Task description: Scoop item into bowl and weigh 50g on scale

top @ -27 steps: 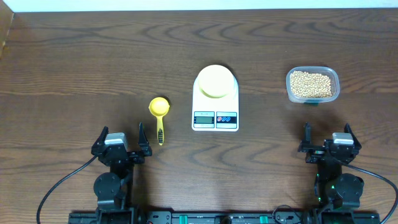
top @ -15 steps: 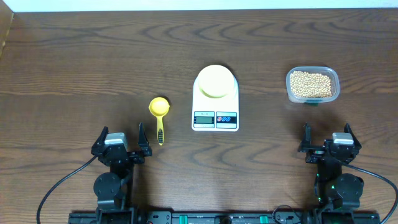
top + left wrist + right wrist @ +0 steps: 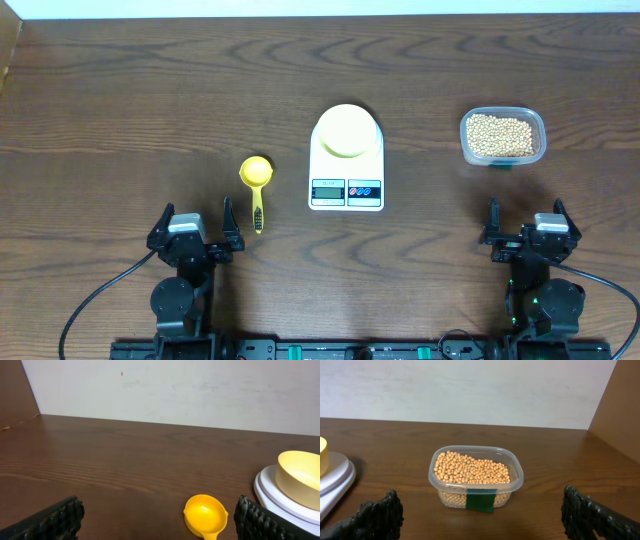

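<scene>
The beige beans [image 3: 501, 135] fill a clear plastic tub [image 3: 540, 128] at the right; they also show in the right wrist view [image 3: 472, 468]. The pale yellow bowl [image 3: 346, 130] sits on the white scale [image 3: 347, 186] at the centre; both show at the right edge of the left wrist view, bowl [image 3: 300, 478] on scale [image 3: 267, 491]. A yellow scoop [image 3: 256, 175] lies left of the scale, bowl end away from me, also in the left wrist view [image 3: 205, 514]. My left gripper [image 3: 194, 233] is open and empty near the front edge, in front of the scoop. My right gripper [image 3: 527, 227] is open and empty, in front of the tub.
The tub carries a green label [image 3: 480, 499] on its near side. A brown side wall [image 3: 17, 390] stands at the table's far left, another at the far right [image 3: 620, 400]. A pale wall runs along the back.
</scene>
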Controlling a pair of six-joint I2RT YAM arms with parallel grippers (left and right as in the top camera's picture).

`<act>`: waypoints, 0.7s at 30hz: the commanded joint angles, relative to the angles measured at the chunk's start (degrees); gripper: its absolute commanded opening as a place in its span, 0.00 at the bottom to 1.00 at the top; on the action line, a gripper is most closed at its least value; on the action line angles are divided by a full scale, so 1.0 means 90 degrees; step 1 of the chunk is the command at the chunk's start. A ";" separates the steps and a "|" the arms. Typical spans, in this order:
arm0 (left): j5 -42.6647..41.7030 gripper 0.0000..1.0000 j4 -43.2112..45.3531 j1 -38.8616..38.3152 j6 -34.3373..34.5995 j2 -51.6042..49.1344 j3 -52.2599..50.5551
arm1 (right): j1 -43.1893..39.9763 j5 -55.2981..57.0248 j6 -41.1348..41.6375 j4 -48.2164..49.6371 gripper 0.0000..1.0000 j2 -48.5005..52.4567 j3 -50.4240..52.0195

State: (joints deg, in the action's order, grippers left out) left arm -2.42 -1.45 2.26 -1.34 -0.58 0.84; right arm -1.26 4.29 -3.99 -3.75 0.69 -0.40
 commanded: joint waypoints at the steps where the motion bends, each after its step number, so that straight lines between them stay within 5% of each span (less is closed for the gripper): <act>1: 0.0202 0.98 -0.0304 0.0039 -0.0058 0.0039 -0.0068 | -0.0005 0.0002 -0.0063 -0.0029 0.99 -0.0034 0.0007; 14: -0.0032 0.98 -0.0119 0.0032 0.0129 0.0039 -0.0068 | -0.0005 0.0002 -0.0063 -0.0029 0.99 -0.0034 0.0007; 18: -0.2441 0.98 0.0692 0.0032 0.1404 0.0039 -0.0068 | -0.0005 0.0002 -0.0063 -0.0029 0.99 -0.0034 0.0007; 21: -0.3436 0.98 0.1309 0.0032 0.1477 0.0039 -0.0068 | -0.0005 0.0002 -0.0063 -0.0029 0.99 -0.0034 0.0007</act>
State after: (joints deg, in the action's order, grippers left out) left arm -18.04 6.76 2.37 6.81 -0.58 0.43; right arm -1.26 4.29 -3.99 -3.75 0.69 -0.40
